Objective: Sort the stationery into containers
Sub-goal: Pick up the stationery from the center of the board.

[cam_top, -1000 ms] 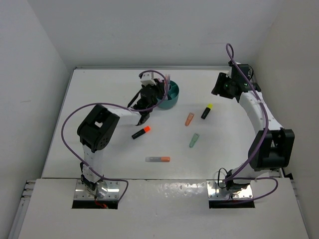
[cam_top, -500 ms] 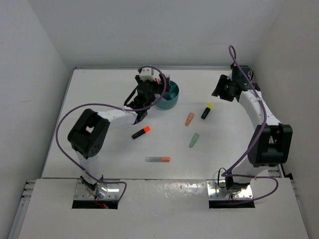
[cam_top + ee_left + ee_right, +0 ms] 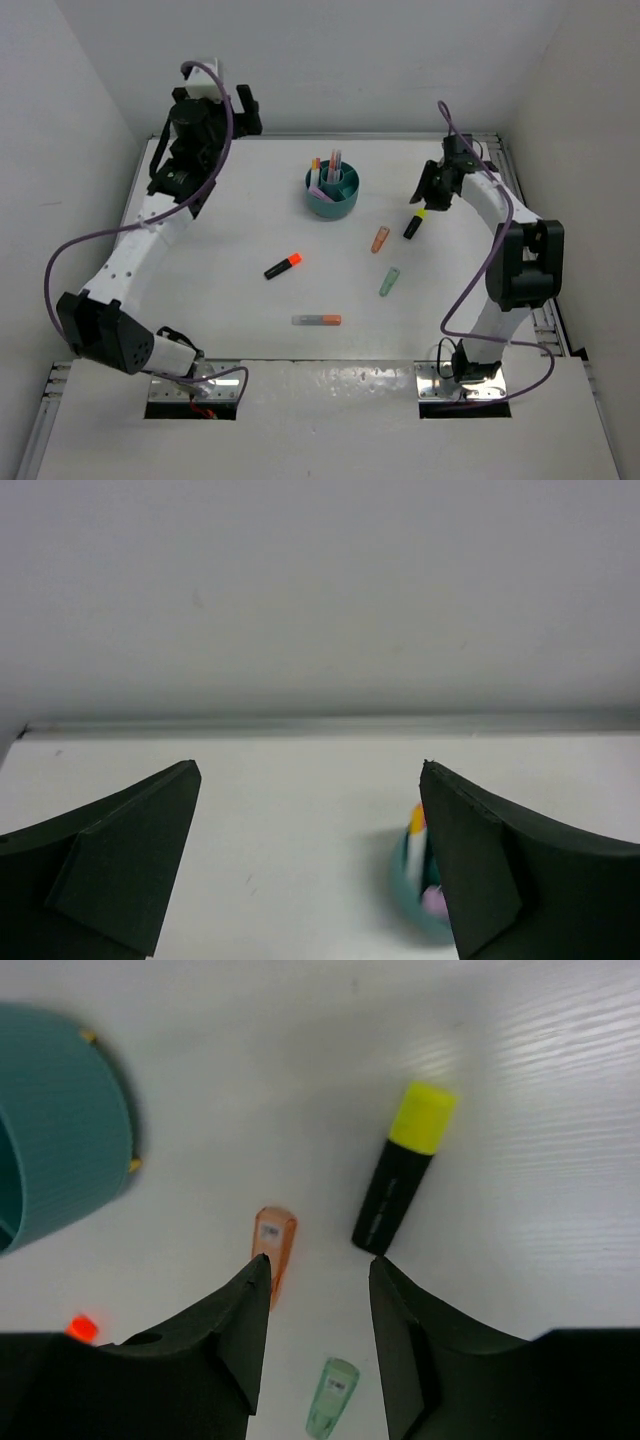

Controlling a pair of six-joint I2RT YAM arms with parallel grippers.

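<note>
We see the left end effector [image 3: 308, 767] open and empty, raised over the desk's [image 3: 220, 300] far left corner. The right end effector [image 3: 320, 1262], also open and empty, hovers just beside the black-yellow marker [image 3: 404, 1167] lying on the desk. The teal cup [image 3: 332, 195], left of it, holds several upright pens [image 3: 334, 163].

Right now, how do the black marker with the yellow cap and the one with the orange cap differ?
The black-yellow marker has a yellow cap; the black-orange marker an orange one. The black-yellow marker lies right by the right gripper; the black-orange marker has no gripper near. Both have black barrels and lie outside the teal cup.
</note>
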